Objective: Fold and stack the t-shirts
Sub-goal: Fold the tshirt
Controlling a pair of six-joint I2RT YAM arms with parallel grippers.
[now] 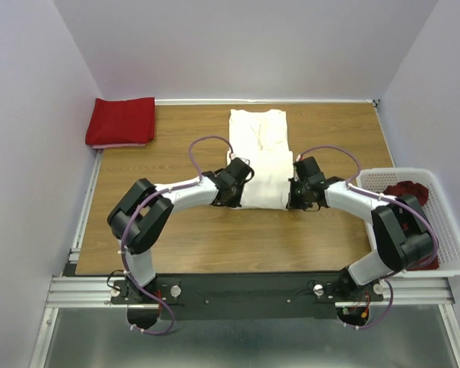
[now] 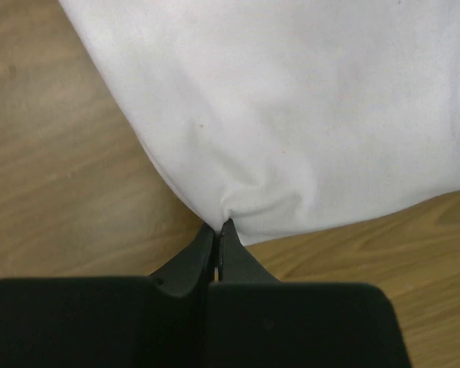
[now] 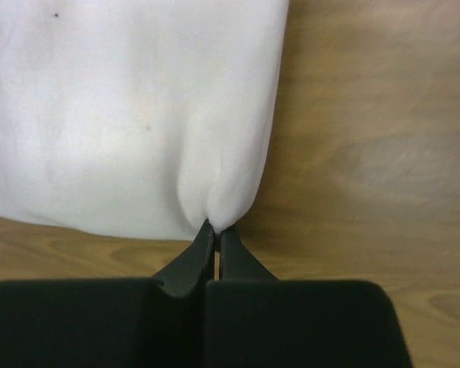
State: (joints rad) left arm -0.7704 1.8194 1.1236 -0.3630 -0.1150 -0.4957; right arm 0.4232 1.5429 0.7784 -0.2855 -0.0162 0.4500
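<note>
Left wrist: left hand point(image 2: 218, 225) pinches the cream-white t-shirt point(image 2: 291, 100) at one corner; right wrist: right hand point(image 3: 215, 228), the other.

We bend both arms inward, elbows out, our left gripper point(image 2: 218, 230) and right gripper point(image 3: 213, 230) low, jaws pressed tightly together.

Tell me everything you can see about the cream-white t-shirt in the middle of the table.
The cream-white t-shirt looks like soft, plain cotton. It lies flat on the wooden table as a narrow strip running away from the arms, no sleeves showing, its near part looking doubled over. The left gripper is shut on its near left corner and the right gripper on its near right corner, puckering the cloth at both pinches. Nothing else touches it.
</note>
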